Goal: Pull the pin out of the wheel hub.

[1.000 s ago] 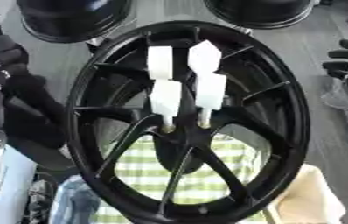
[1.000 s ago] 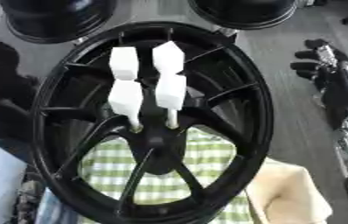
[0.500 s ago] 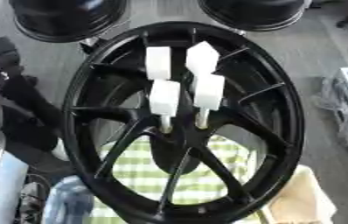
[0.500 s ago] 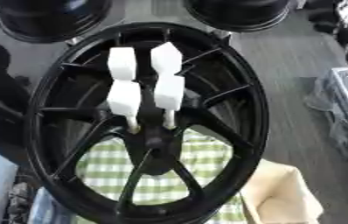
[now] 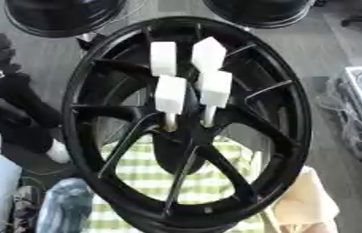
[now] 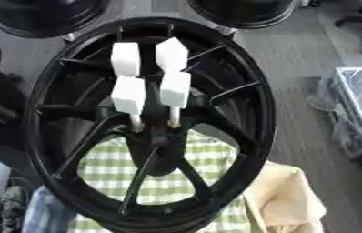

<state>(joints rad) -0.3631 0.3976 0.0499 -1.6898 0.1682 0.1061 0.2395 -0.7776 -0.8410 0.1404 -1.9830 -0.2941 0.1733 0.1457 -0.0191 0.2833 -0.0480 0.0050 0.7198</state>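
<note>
Grey floor fills the background; two more dark wheels sit at the top edge. A large black wheel hub fills the centre of the frame, lying on green-checked cloth, with a tan cloth at lower right. Four white-headed pins stand in the hub's centre, just above mid-frame, close together. Neither hand shows clearly in either view, so finger state cannot be told. Risks, as judged: with heads this crowded, fingers closing on one pin could knock its neighbours; an angled pull could jam the stem or drag the unclamped hub across the cloth.
</note>
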